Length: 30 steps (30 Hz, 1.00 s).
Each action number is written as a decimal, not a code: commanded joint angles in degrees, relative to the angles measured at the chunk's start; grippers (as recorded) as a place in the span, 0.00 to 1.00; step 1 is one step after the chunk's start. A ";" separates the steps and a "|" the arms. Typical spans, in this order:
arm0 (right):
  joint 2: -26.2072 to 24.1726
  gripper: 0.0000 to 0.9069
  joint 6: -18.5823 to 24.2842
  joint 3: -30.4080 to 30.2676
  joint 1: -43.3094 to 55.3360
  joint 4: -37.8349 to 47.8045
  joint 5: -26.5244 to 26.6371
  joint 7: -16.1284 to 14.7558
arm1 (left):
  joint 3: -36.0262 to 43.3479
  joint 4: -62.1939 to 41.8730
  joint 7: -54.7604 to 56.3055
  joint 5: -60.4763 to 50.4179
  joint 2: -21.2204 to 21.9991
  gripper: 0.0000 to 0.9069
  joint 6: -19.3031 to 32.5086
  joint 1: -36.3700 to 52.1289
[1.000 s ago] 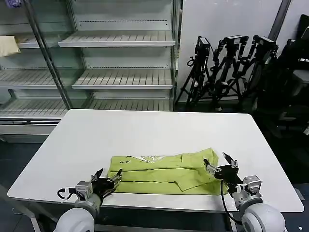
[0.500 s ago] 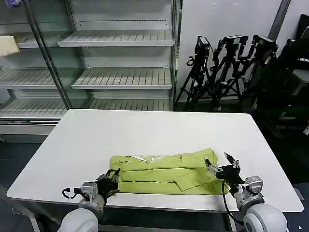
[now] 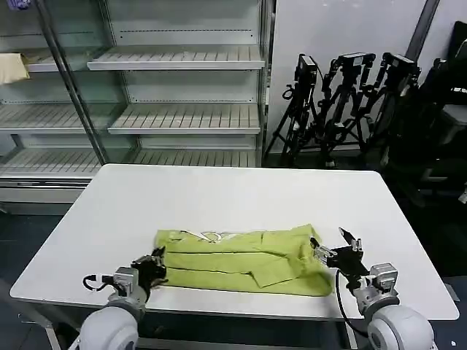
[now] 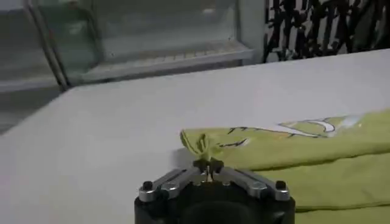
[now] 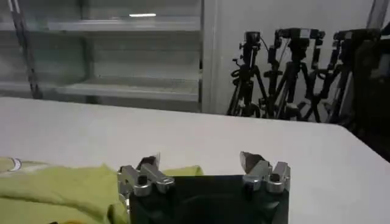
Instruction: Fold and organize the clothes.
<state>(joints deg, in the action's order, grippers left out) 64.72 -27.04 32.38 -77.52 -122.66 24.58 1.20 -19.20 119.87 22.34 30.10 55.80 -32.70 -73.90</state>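
Observation:
The lime yellow-green T-shirt point(image 3: 241, 259) lies folded into a long band on the near part of the white table point(image 3: 233, 197), white print point(image 4: 304, 126) facing up near its left end. My left gripper point(image 3: 155, 262) is shut on the shirt's left corner point(image 4: 200, 145), which bunches up between the fingertips of the left gripper point(image 4: 208, 164). My right gripper point(image 3: 337, 250) stands open at the shirt's right end point(image 5: 73, 189). In the right wrist view, the right gripper point(image 5: 200, 163) has one finger beside the fabric, with a fabric corner and bare table between the fingers.
An empty glass-fronted shelf unit point(image 3: 146, 87) stands behind the table. Black tripods point(image 3: 350, 102) lean against the wall at the back right. A pale cream cloth point(image 3: 11, 68) lies on a shelf at far left. The table's far half is bare.
The left gripper closed on the shirt's left corner and pulled it leftward, sliding the band along. The right gripper stayed open at the right end, barely moving.

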 commanded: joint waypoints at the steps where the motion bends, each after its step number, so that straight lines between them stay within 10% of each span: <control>1: -0.11 1.00 0.21 0.10 -0.15 0.06 0.08 -0.18 | -12.26 -2.63 -5.73 -5.43 -3.96 0.01 1.68 -1.62; 17: -0.15 1.00 0.68 0.72 -1.50 -1.23 0.22 -0.06 | -26.68 -3.37 -15.18 -2.67 -13.57 0.01 2.18 -3.23; 30: -0.06 1.00 1.00 3.74 -5.52 -3.31 0.97 0.10 | -12.19 12.83 -13.01 12.38 -6.08 0.01 -0.08 1.71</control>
<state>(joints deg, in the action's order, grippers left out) 64.95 -26.10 34.16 -80.80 -124.93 24.98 1.28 -37.40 123.23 9.88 36.04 47.39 -32.03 -74.12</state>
